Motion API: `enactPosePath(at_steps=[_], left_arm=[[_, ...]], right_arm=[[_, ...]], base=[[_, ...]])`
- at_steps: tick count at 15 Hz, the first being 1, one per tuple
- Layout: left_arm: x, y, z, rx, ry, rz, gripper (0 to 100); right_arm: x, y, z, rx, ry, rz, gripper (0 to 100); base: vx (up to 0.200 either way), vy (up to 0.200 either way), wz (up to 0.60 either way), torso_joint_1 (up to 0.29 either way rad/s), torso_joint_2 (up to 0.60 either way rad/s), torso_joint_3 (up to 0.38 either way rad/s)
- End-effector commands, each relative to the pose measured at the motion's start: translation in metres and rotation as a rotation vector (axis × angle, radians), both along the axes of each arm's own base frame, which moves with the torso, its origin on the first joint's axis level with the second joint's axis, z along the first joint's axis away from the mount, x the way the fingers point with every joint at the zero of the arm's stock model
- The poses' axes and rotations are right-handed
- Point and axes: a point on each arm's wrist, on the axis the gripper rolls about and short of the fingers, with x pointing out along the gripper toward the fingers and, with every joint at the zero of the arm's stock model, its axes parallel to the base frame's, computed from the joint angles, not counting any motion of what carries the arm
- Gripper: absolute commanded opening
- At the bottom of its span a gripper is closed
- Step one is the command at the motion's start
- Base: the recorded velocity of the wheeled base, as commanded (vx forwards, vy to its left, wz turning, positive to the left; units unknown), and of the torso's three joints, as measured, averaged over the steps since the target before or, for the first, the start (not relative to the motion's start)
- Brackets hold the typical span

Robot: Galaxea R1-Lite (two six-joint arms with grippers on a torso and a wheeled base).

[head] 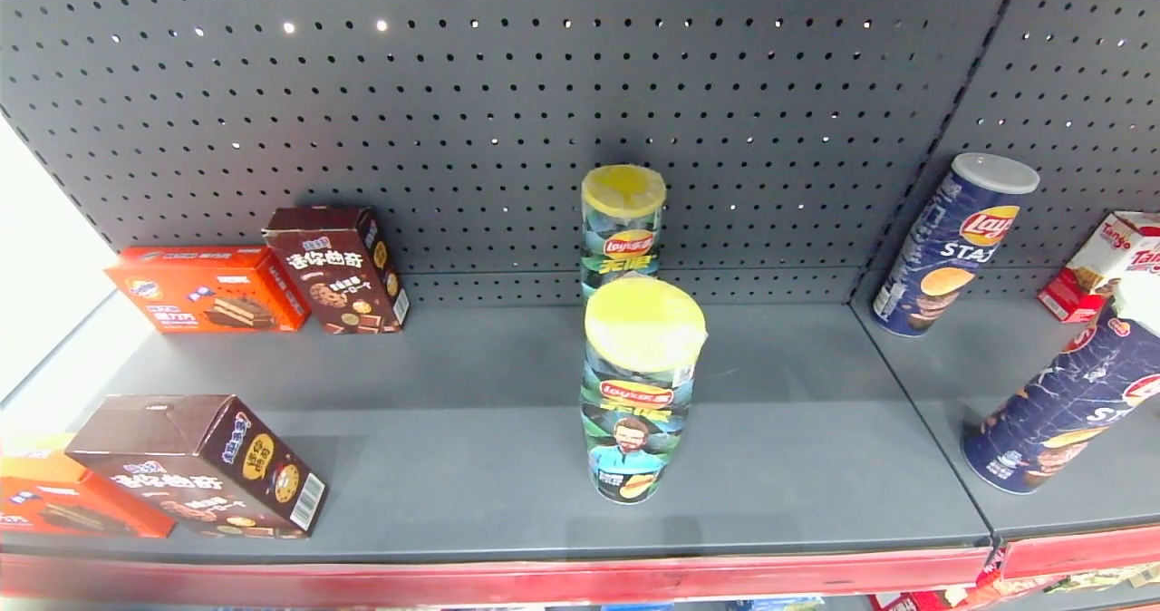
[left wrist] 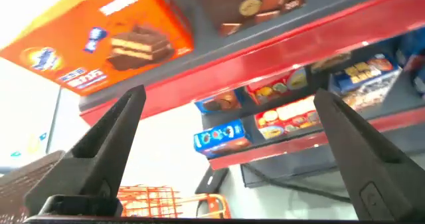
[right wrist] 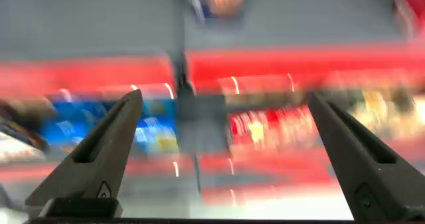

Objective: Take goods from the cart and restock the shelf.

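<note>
The grey shelf [head: 797,466] spans the head view. At centre stand a front chip can [head: 637,393] and a rear chip can [head: 622,226], both yellow-lidded and upright. A blue can [head: 952,248] leans at upper right, and an orange box [head: 208,289] lies at left. The left gripper [left wrist: 229,94] and the right gripper [right wrist: 224,96] are both released, jaws spread, grasping nothing

A yellow-lidded chip can [head: 637,393] stands upright mid-frame on the grey shelf [head: 797,448], a twin can [head: 622,230] directly behind it.
</note>
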Motion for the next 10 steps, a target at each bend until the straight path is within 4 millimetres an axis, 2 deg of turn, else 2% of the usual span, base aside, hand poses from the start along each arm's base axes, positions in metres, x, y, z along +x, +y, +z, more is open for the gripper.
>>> enactPosePath(at_steps=[1, 2, 3, 10], left_arm=[[-0.0044, 0.0004, -0.0002, -0.005, -0.051, 0.014, 100], [-0.0059, 0.0005, -0.0004, -0.004, -0.067, 0.014, 100], [-0.0070, 0.0007, -0.0010, -0.003, -0.078, 0.014, 100], [-0.0096, 0.0005, -0.0010, -0.008, -0.107, 0.039, 100]], right_arm=[[-0.0030, -0.0014, -0.0073, -0.011, -0.007, -0.095, 100], [-0.0040, -0.0036, -0.0115, 0.002, 0.041, -0.252, 100], [-0.0035, -0.0023, -0.0111, 0.012, 0.030, -0.275, 100], [-0.0034, -0.0020, -0.0101, 0.012, 0.017, -0.241, 100]], base=[[0.000, 0.000, 0.00, 0.000, 0.00, 0.000], [0.000, 0.000, 0.00, 0.000, 0.00, 0.000], [0.000, 0.000, 0.00, 0.000, 0.00, 0.000], [0.000, 0.000, 0.00, 0.000, 0.00, 0.000]])
